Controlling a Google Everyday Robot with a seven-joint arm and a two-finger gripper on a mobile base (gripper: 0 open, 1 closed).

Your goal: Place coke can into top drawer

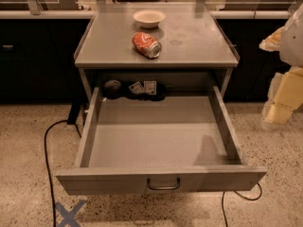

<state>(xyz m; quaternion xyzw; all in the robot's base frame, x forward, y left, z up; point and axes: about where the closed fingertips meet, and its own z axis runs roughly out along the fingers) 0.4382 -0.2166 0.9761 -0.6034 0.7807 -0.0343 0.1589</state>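
The coke can (147, 45) lay on its side on the grey cabinet top (199, 41), near the middle and a little toward the front edge. Its silver end pointed to the front right. A white bowl (149, 18) stood upright behind the can, near the back edge and apart from the can. The rest of the surface, to the left and right of both items, was bare out to the side edges.

The top drawer (104, 178) stood pulled fully out beneath the cabinet top. Its interior was bare except at the back. Its front panel projected well forward of the top's front edge, so the cavity was open from above. A dark handle (163, 184) sat at the centre of the front panel. Small dark items and cards (137, 88) lay at the back of the recess, under the top.

The gripper (283, 96) was at the right edge of the view, beyond the right side of the cabinet, over the floor and well apart from the can. It was wide open; it held nothing visible.

A black cable (46, 160) ran across the floor to the left of the drawer. A blue tape cross (70, 214) marked the floor below the drawer's front left corner.
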